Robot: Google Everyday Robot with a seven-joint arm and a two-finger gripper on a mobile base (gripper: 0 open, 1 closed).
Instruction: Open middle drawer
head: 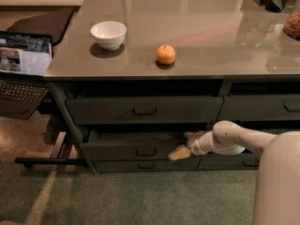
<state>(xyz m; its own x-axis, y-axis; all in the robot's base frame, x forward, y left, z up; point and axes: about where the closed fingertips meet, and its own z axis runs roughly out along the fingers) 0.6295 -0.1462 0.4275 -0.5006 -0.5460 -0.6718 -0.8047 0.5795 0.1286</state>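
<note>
The middle drawer (140, 150) is the second of three dark grey-green fronts under the left part of the counter. It has a small loop handle (146, 152). It stands pulled out a little, so a strip of its inside shows above the front. My gripper (183, 145) is at the right end of this drawer front, to the right of the handle and not on it. Its fingers are spread, with one tan fingertip (178, 153) low against the front and the other near the drawer's top edge. It holds nothing.
The top drawer (144, 109) and the slim bottom drawer (145, 165) are shut. A white bowl (108, 33) and an orange (165, 54) sit on the counter (197, 27). A laptop (23, 64) stands at the left. More drawers (262, 108) are at the right.
</note>
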